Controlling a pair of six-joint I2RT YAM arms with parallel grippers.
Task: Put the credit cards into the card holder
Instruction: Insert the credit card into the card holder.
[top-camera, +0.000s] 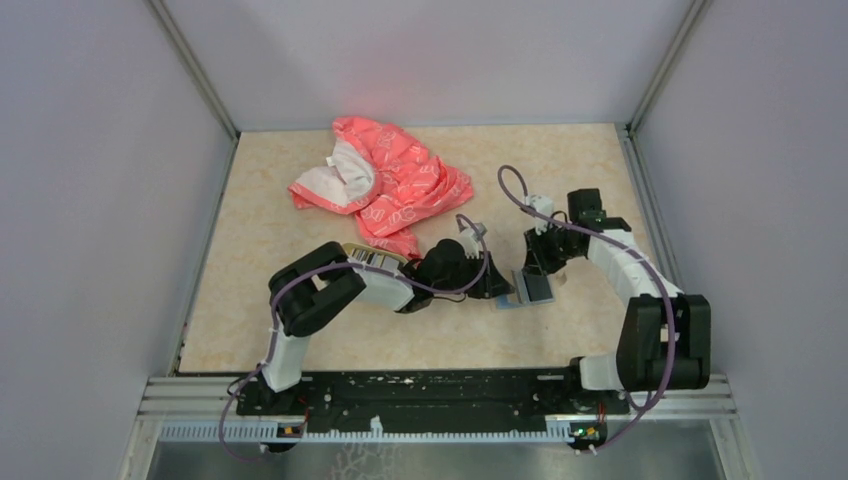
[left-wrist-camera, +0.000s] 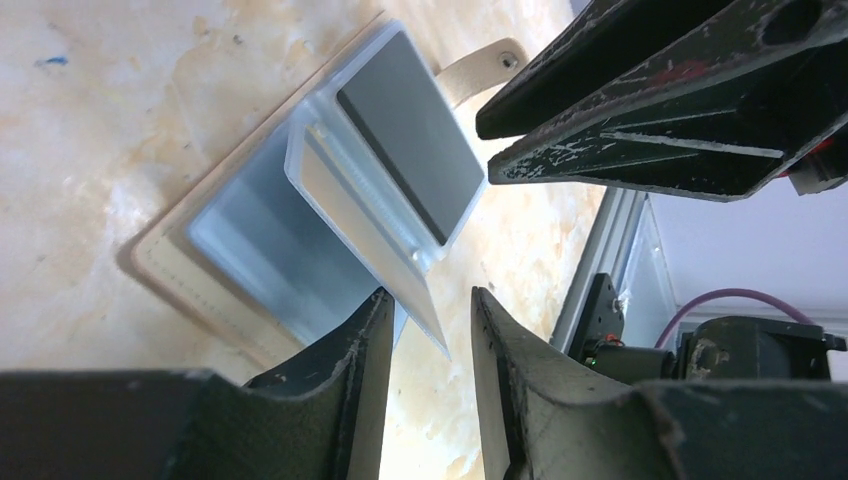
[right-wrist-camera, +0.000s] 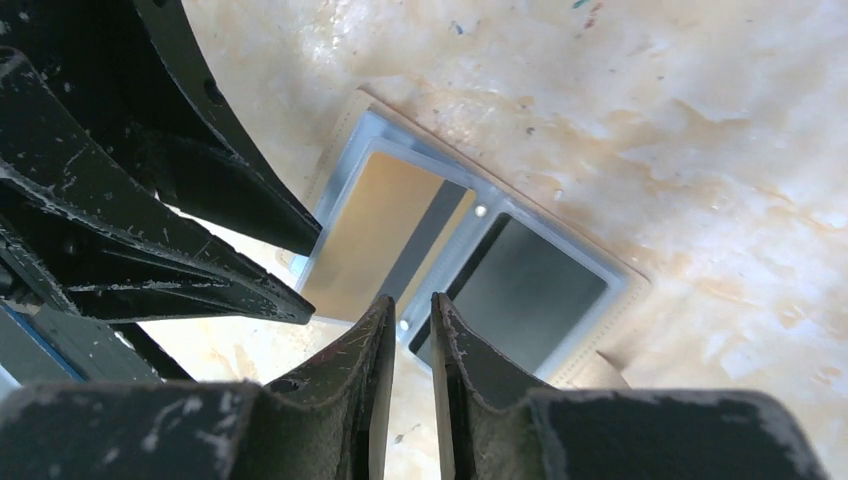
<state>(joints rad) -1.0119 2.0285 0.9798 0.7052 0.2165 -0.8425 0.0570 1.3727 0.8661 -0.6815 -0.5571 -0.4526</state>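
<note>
From above, the card holder (top-camera: 532, 289) is only a small blue-grey patch on the table (top-camera: 300, 200). It lies open between the left tool (top-camera: 500, 288) and the right tool (top-camera: 541, 268), apart from the pink-red cloth (top-camera: 385, 185) and closer to the arm bases.

The wrist views fill in the rest. The right wrist shows a golden-tan card (right-wrist-camera: 365, 235) in one clear pocket and a dark card (right-wrist-camera: 530, 290) in the pocket beside it. The left wrist shows the dark card, plus the clear sleeve (left-wrist-camera: 360, 215) with the tan card in it, tilted up off the blue-grey lining.

Opened out, the holder's long axis runs roughly left to right across the table, slightly tilted. Its snap strap (left-wrist-camera: 490, 68) sticks out from the dark-card end, the end toward the right arm.

The left tool's fingers stand a little apart with table showing through the gap, and the raised sleeve's low corner reaches in between them. The right tool's fingers are nearly together over the seam between the two pockets — whether they pinch anything I cannot tell. The two tools meet the holder from opposite sides, tips close together.
</note>
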